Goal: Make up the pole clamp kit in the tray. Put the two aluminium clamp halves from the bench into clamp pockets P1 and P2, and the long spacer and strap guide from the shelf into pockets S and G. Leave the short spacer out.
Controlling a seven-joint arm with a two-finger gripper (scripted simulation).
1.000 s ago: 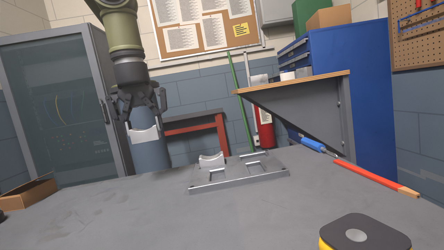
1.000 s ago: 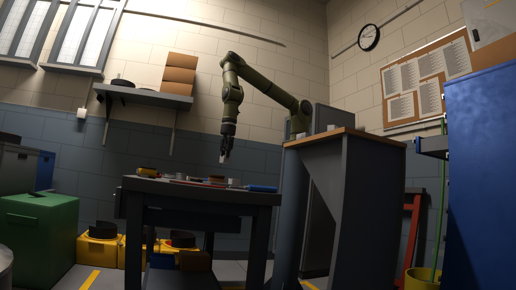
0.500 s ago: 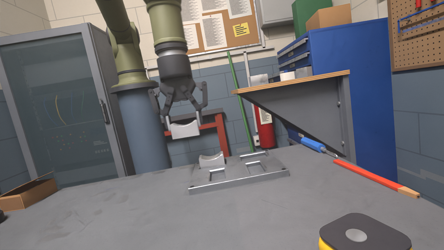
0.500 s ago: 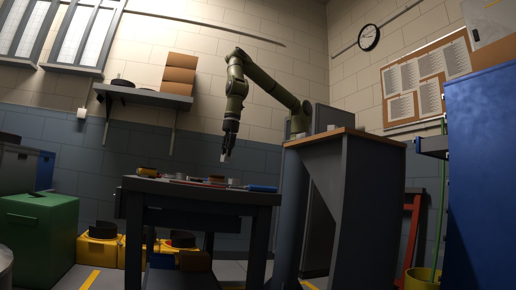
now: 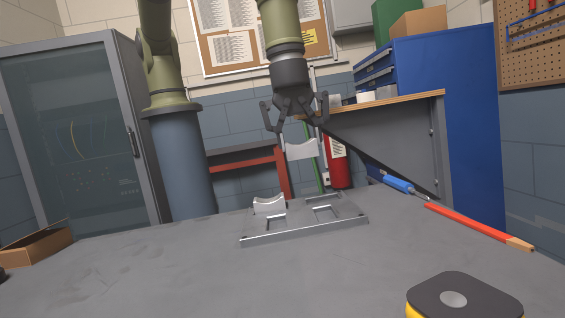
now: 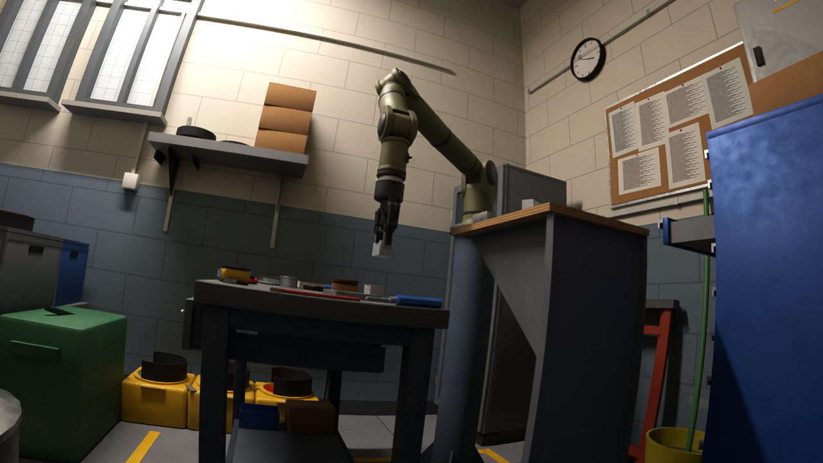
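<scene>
One aluminium clamp half (image 5: 268, 202) sits in the far left pocket of the metal tray (image 5: 302, 219), its curved saddle facing up, while the far right pocket (image 5: 323, 197) and the two near pockets stand open. A second aluminium clamp half (image 5: 302, 149) (image 6: 382, 249) hangs in the air well above the far side of the tray, saddle up. On the raised shelf (image 5: 375, 103) to the right lie a few small metal and white blocks (image 5: 365, 96). My gripper (image 5: 300, 139) (image 6: 383, 245) points straight down and grips the second clamp half by its ends.
Behind the tray stand the arm's blue-grey pedestal (image 5: 179, 166), a glass-fronted cabinet and a red fire extinguisher (image 5: 336, 164). A blue-handled screwdriver (image 5: 399, 185) and a red bar (image 5: 476, 226) lie along the bench's right edge. A yellow, black-topped block (image 5: 464, 296) sits at the near right.
</scene>
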